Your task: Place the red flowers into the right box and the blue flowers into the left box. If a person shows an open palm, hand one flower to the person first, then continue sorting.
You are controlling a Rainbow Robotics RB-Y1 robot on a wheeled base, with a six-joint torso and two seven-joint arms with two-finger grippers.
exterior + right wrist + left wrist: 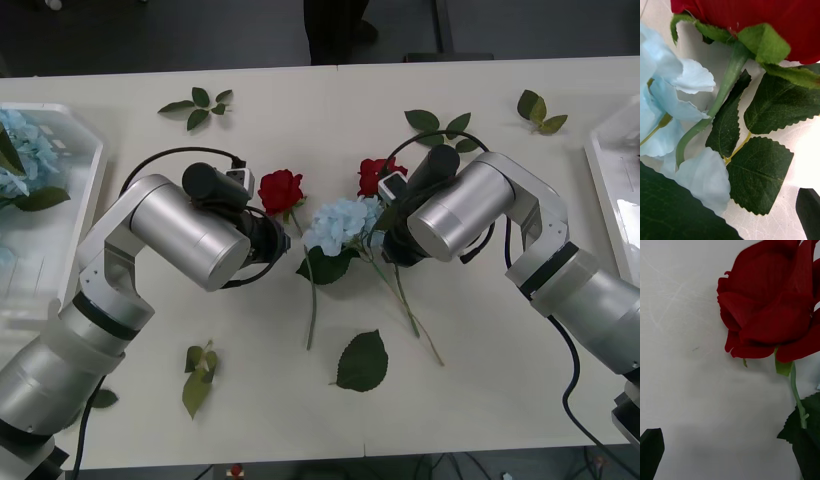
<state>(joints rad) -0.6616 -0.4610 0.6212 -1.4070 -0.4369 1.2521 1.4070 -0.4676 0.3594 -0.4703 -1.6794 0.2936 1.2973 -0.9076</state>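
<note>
Two red flowers lie mid-table: one rose (280,189) just beyond my left gripper (272,236), and a second rose (373,175) beside my right gripper (388,232). A blue flower (342,222) lies between the arms, its stem running toward me. In the left wrist view the rose head (771,315) is close, with two black fingertips (651,453) far out at the lower corners and nothing held. The right wrist view has the rose stem (728,80), pale-blue petals (666,108) and one black fingertip (808,213). More blue flowers (22,150) lie in the left box (85,215). The right box (612,190) is at the right edge.
Loose green leaf sprigs lie at the back left (200,105), back middle (440,125) and back right (540,108). A large single leaf (362,362) and a small sprig (198,378) lie near the table's front edge.
</note>
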